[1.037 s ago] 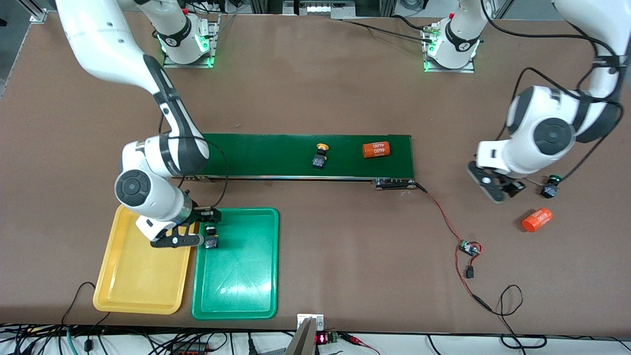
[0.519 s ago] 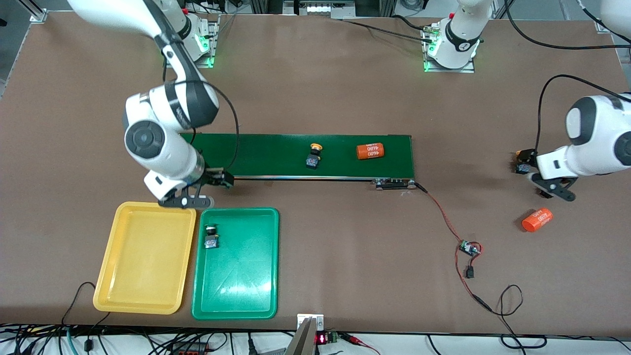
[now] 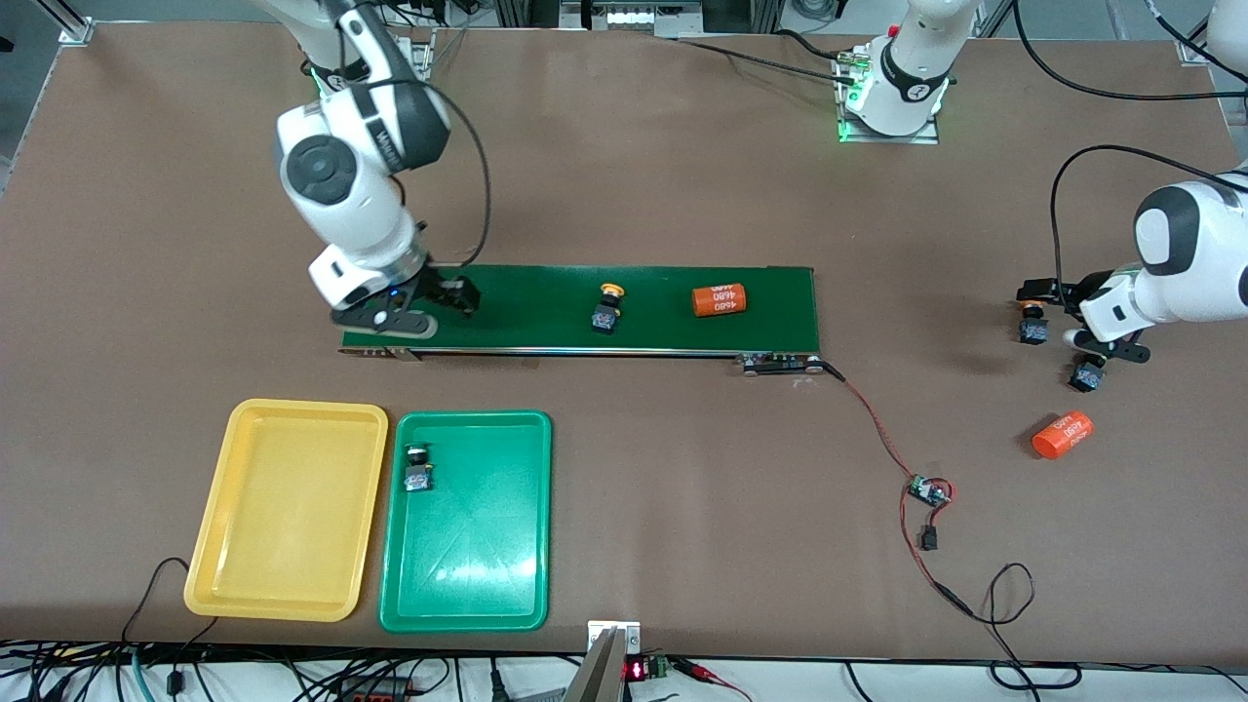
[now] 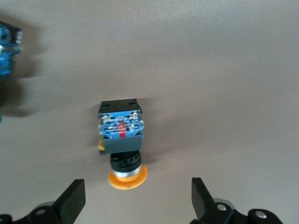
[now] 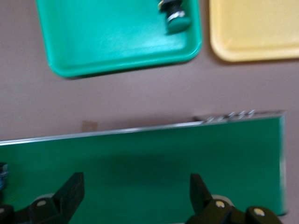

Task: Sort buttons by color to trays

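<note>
A yellow-capped button (image 3: 606, 310) lies on the dark green belt (image 3: 546, 312). One green-capped button (image 3: 418, 470) lies in the green tray (image 3: 487, 575), which sits beside the yellow tray (image 3: 283, 565). My right gripper (image 3: 419, 310) hangs open and holds nothing over the belt's end at the right arm's end of the table (image 5: 135, 196). Another yellow-capped button (image 3: 1032, 327) and a green-capped one (image 3: 1087, 375) lie on the table toward the left arm's end. My left gripper (image 3: 1058, 317) is open just over that yellow button (image 4: 121, 135), the cap toward its fingers (image 4: 72, 203).
An orange cylinder (image 3: 719, 299) rides the belt beside the yellow button. Another orange cylinder (image 3: 1063, 435) lies on the table nearer the camera than the green button. A red-black wire with a small board (image 3: 928, 490) runs from the belt's end.
My right gripper left the green button in the green tray and rose to the belt's end. My left gripper swung over the yellow button. The belt's button and cylinder drifted toward the right arm's end.
</note>
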